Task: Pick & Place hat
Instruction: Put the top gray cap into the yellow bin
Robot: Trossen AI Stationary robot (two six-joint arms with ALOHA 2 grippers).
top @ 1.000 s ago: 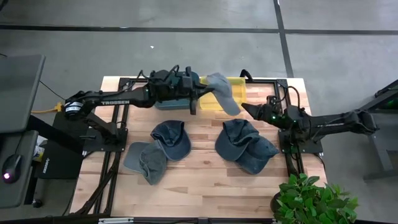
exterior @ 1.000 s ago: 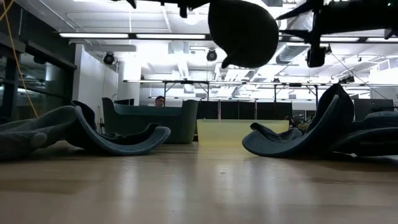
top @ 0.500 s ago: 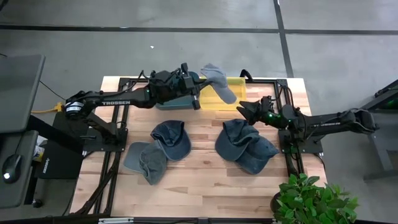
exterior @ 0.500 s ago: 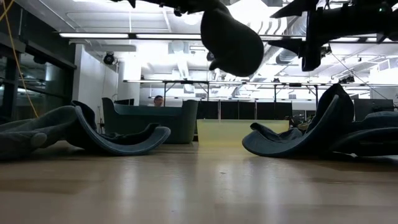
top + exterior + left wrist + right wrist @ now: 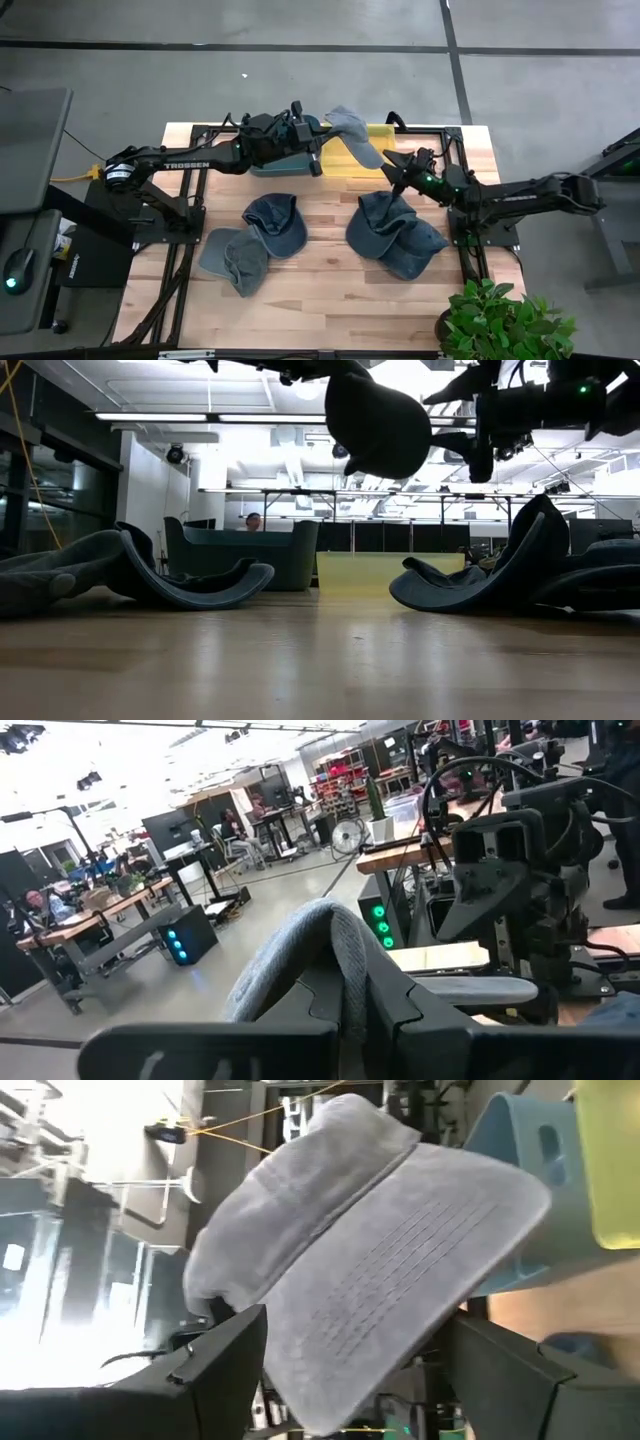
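Observation:
My left gripper (image 5: 318, 148) is shut on a grey cap (image 5: 350, 135), held high over the yellow bin (image 5: 375, 135) at the table's far edge. The cap shows at the top of the low view (image 5: 375, 425). My right gripper (image 5: 392, 168) is open just right of the cap's brim (image 5: 368, 155), pointing at it. In the right wrist view the brim (image 5: 400, 1260) fills the picture between and beyond my two spread fingers (image 5: 355, 1320); no touch shows. Four more blue-grey caps (image 5: 275, 222) (image 5: 235, 260) (image 5: 395, 235) lie on the wooden table. My left gripper pinches a raised fold of the cap's crown (image 5: 335, 945) between its two fingers, on the side away from the brim. The fingers come level from the table's left. The cap is lifted clear, its brim slanting down toward my right gripper.
A blue bin (image 5: 275, 160) stands left of the yellow bin, under my left arm. Black frame rails (image 5: 470, 250) run along the table's left and right sides. A potted plant (image 5: 500, 315) stands at the near right corner. Bare wood lies between the caps and the near edge.
My left gripper has drawn the cap a little toward the far edge, then kept still. My right gripper has moved toward the table's left and far edge, closing in on the cap's brim, and has opened wider.

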